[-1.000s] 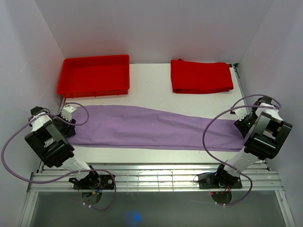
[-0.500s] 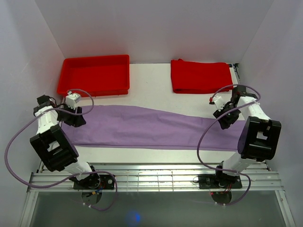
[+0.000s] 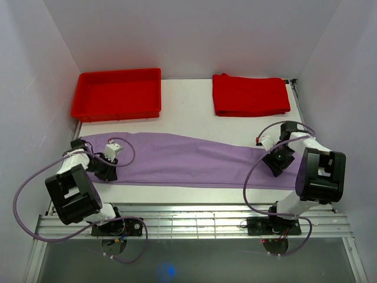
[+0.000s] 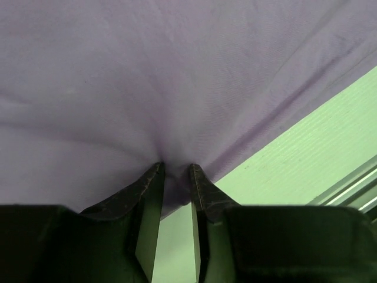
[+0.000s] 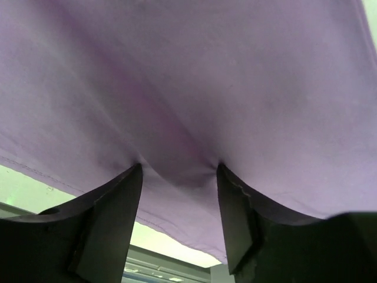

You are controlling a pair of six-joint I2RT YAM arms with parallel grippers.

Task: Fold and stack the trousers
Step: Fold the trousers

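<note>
Left claw (image 4: 175,171) is still part open over a pucker of the trousers (image 3: 188,159), at the end nearest the tray (image 3: 118,97). Right claw (image 5: 178,171) presses the end far from the tray, jaws apart; whether it holds, I cannot tell. The trousers lie flat along the surface (image 3: 194,121), on the arms' side of the tray. Soft, light and limp, they will likely sag, so pinch at the end edges. One pair of trousers, one tray, one folded red cloth (image 3: 250,94), two claws.

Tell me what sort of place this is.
Probably a robot test booth for folding clothes: plain white walls box in a table, two arms are bolted to a metal rail, and trousers lie spread out near a red tray.
</note>
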